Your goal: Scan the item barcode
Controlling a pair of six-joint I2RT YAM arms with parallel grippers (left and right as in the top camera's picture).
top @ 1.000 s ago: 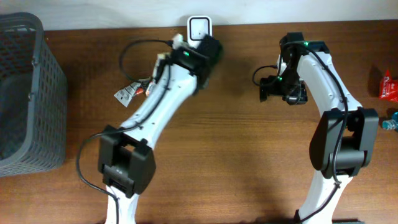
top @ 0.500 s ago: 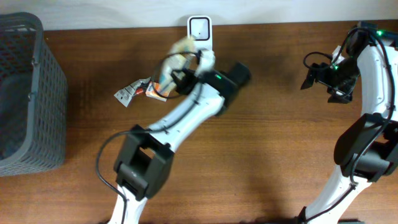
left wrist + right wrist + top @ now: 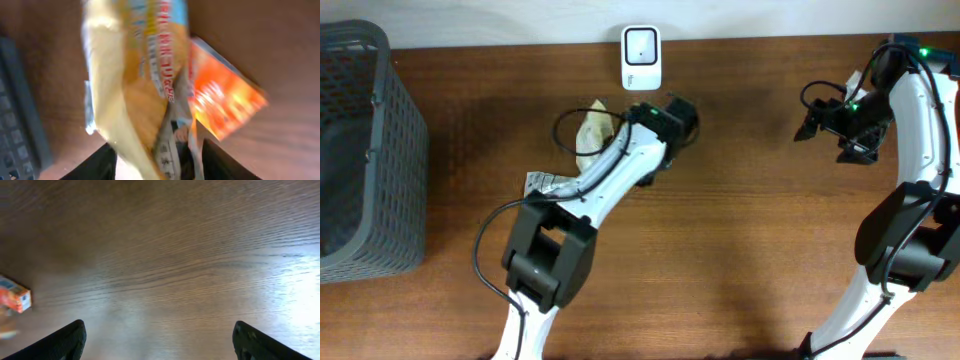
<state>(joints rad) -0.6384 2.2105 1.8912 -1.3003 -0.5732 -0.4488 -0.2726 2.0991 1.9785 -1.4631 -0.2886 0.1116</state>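
**Fig. Overhead + both wrist views, scan step.** The item, a yellow snack bag (image 3: 590, 128), is in the air just short of the white scanner (image 3: 641, 45), which stands at the far edge. The scanner is ahead of the bag and a little to the robot's right.

The L gripper (image 3: 157, 165) is at the bag. In the L wrist view the bag's near end sits between the two fingers (image 3: 107, 161) and the bag runs lengthwise away from them. From overhead its long axis points roughly toward the far edge, tilted slightly. The fingers stand apart, but the frame is blurred, so I can't tell whether they pinch the bag or have let go.

The R gripper (image 3: 157, 342) has its jaws spread wide, with nothing between them, and hangs over bare wood well to the right of the bag.

The L arm is much nearer, so the presenting move is prob. its job. No barcode is legible in any view, so which face must turn toward the scanner window is unknown.

Also present:
- an orange packet (image 3: 227, 97) just beside the bag
- a grey basket (image 3: 380, 150) at far left
- a small orange box (image 3: 15, 294) at the edge of the R wrist view
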